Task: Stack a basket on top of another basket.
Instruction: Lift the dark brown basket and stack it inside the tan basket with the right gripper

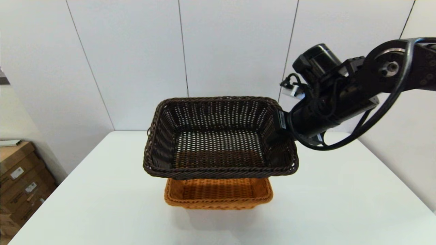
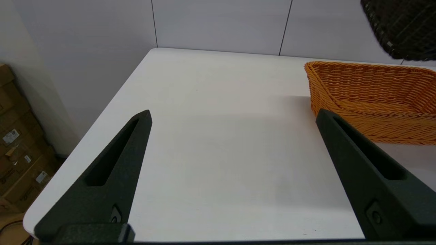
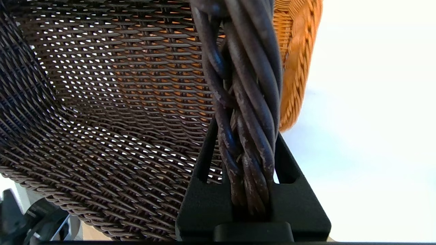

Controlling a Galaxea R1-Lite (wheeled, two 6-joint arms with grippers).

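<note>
- Dark basket (image 1: 218, 139) is held in the air above the orange basket (image 1: 218, 194), clear of the tabletop (image 1: 340, 204).
- Its right-hand rim is clamped by the right end effector (image 3: 250, 149), one finger being set on each side of the rolled braid.
- Only the near part of the orange basket is seen past the dark basket's near rim; the rest is covered from above.
- The orange basket rests on the tabletop.
- The left end effector (image 2: 233, 119) is kept low, well left of the orange basket, with its fingers spread wide and nothing between them.
</note>
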